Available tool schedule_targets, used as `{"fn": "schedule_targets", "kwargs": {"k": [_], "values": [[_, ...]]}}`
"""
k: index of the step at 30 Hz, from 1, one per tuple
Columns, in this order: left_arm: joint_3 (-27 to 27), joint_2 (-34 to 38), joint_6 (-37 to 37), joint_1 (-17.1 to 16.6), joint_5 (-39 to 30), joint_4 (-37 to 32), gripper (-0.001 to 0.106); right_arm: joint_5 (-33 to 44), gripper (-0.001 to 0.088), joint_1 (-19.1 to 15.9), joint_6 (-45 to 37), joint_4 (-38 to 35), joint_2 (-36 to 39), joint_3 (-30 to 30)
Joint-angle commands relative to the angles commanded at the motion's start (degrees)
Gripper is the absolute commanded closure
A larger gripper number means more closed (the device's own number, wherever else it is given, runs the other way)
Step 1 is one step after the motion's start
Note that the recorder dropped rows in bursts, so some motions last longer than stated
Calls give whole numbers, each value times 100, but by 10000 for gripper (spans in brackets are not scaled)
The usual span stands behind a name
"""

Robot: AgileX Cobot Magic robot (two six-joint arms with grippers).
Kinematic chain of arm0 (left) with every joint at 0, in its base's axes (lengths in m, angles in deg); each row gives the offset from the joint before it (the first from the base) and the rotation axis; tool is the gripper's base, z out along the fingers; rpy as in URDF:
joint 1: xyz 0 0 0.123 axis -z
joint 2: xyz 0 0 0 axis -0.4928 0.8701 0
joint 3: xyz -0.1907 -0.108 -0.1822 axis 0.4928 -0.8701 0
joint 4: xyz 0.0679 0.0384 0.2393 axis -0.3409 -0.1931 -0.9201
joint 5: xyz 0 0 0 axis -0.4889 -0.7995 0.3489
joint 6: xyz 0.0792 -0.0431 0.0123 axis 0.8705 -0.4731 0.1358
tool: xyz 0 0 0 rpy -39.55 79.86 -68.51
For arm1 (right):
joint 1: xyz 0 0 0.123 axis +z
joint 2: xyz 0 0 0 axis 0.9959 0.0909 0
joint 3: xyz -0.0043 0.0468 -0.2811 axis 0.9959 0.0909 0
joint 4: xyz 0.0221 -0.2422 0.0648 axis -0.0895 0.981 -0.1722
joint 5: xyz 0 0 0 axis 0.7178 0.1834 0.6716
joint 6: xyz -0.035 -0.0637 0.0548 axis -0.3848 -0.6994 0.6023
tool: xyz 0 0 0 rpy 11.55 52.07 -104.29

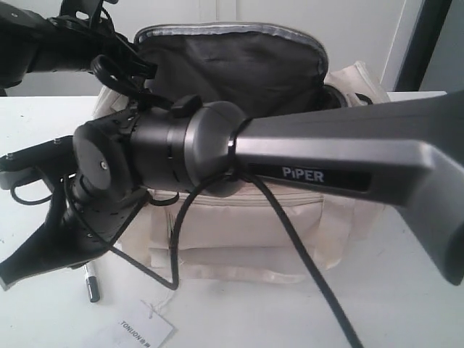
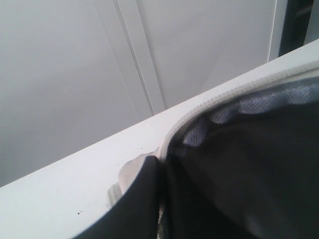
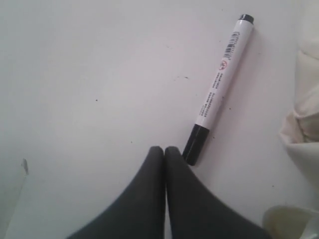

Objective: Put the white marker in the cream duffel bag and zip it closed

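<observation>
Right gripper sits low at the left of the exterior frame. Its fingers are pressed flat together with nothing between them, and the tips are well above the dark cap of the white marker. In the exterior view the marker lies flat on the white table, in the lower left of the frame. It is just in front of the cream duffel bag and a little above the paper tag at the bottom edge. It is not in the bag yet.

On handling, the marker looks light and stiff, with a smooth round barrel (it would likely roll if nudged sideways, but those closed tips are too high to nudge it). The jaws would have to open first, then straddle the barrel across its width. The printed middle stretch looks like the best hold, so the marker hangs level rather than tipping from the cap end. It is hard plastic and nothing fragile, so a modest squeeze should do, placed squarely because the surface looks slick.

The bag is another story: soft fabric that slumps and offers no firm edge. Its flap stands up at top centre of the exterior frame with the dark inner side showing and the mouth open. Left gripper is at the upper left by that flap. Its wrist view shows one dark finger against the zipper edge and the other is hidden, so I can't tell whether it is clamped.
</observation>
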Motion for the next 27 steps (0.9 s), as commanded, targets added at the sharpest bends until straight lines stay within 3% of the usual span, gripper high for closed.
{"fn": "schedule_targets", "kwargs": {"k": [6, 12, 16, 24, 27], "values": [[0, 0, 0, 0, 0, 0, 1053, 363, 868, 149, 230, 266, 21, -60], [0, 0, 0, 0, 0, 0, 1053, 103, 868, 229, 418, 277, 21, -60], [0, 0, 0, 0, 0, 0, 1053, -218, 868, 436, 1203, 940, 189, -70], [0, 0, 0, 0, 0, 0, 1053, -770, 868, 436, 3213, 2201, 571, -70], [0, 0, 0, 0, 0, 0, 1053, -770, 868, 436, 3548, 2392, 721, -70]]}}
